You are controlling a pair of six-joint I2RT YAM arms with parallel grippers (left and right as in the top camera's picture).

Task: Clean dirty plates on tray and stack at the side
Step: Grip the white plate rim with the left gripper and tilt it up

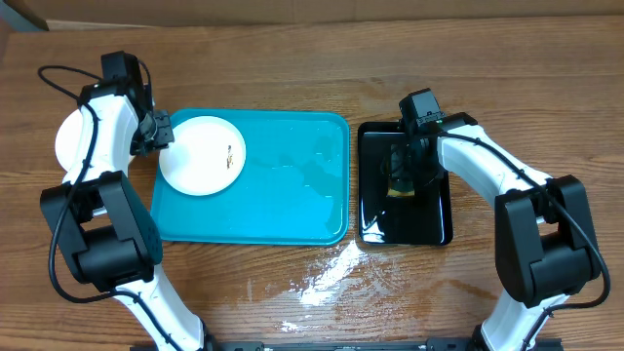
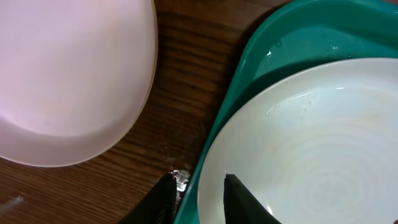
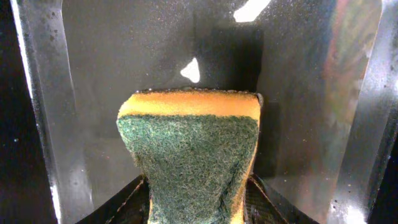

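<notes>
One white plate (image 1: 202, 154) with small dark specks rests over the far-left corner of the turquoise tray (image 1: 292, 210). My left gripper (image 1: 164, 136) is at the plate's left edge. In the left wrist view this plate (image 2: 311, 137) fills the right side. My left gripper (image 2: 202, 186) is part open over its rim, one finger above the plate and the other outside the tray's rim (image 2: 261, 50). A second pale plate (image 2: 68, 74) lies on the table left of the tray, partly hidden by my arm in the overhead view (image 1: 68, 141). My right gripper (image 3: 196, 186) is part open around a green-and-yellow sponge (image 3: 189, 149).
A glossy black tray (image 1: 434, 219) lies right of the turquoise tray, with my right gripper and the sponge (image 1: 400, 180) over it. Water droplets spread on the wood (image 1: 331, 273) in front of the trays. The turquoise tray's floor looks wet.
</notes>
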